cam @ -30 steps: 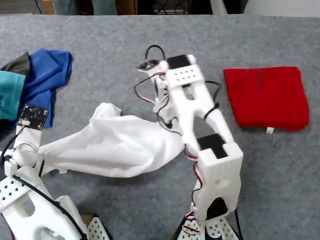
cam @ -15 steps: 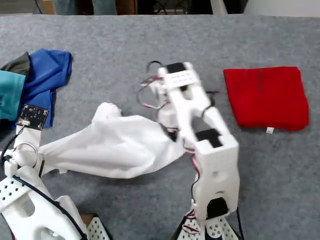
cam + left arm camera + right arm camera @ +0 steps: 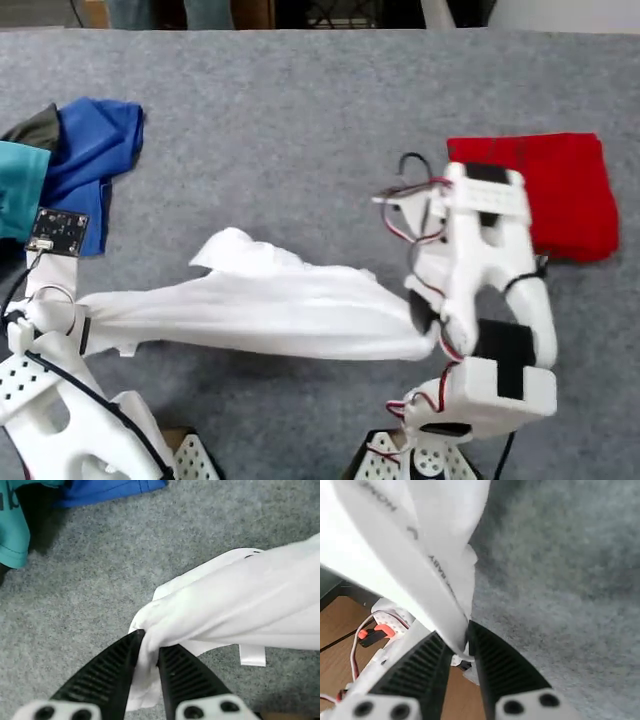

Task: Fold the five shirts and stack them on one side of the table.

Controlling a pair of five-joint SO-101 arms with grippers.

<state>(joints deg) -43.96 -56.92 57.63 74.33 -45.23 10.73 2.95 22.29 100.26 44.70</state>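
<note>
Our left claw [image 3: 149, 641] is clenched on one end of the white shirt [image 3: 270, 305]. Its ribbed black jaws pinch a bunched fold of thin cloth close to the table's near-left corner. Our right claw [image 3: 465, 630] is clamped on the opposite end, a narrow gathered strip, along the right half of the near edge.

Between the two, the shirt is drawn out into a long, rope-like band. Its long axis runs side to side, roughly parallel to the near edge, so from either claw the cloth leads straight toward the other. A crumpled hump rises on its far side near the middle. We judge that the coming move turns on this line: the garment is stretched but bundled, so it needs spreading flat before any fold, and both arms share it equally.

The fabric looks soft, light and limp, and it creases freely. The table [image 3: 300, 90] is covered in coarse grey felt-like stuff, likely to drag on the cloth. Just beyond the right arm, toward the right edge, lies a red shirt [image 3: 575, 190], folded into a neat rectangle. At the left edge, a blue shirt [image 3: 92, 150], a teal shirt [image 3: 20, 190] and a dark garment [image 3: 35, 125] lie heaped and unfolded.
</note>
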